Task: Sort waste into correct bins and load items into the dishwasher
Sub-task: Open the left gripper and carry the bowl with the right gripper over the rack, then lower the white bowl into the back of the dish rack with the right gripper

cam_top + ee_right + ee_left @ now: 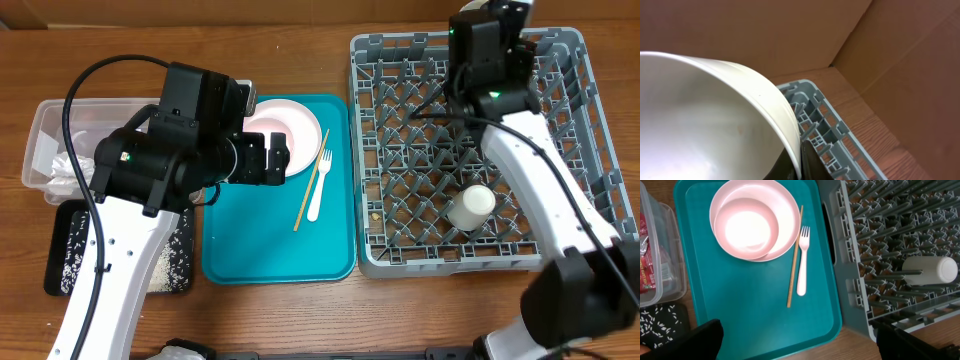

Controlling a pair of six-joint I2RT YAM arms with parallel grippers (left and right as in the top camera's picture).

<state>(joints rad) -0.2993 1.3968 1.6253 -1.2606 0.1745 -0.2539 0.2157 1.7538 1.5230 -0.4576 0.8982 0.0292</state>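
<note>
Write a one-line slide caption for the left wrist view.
Pink plate, wooden chopstick and white fork on the teal tray, white cup in the grey rack alongside.

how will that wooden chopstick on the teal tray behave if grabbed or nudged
The chopstick looks thin and straight, so probably stiff and light. It lies flat on the smooth teal tray, so it is likely hard to get under and may slide or roll if nudged. The fork lies close beside it and could get bumped.
</note>
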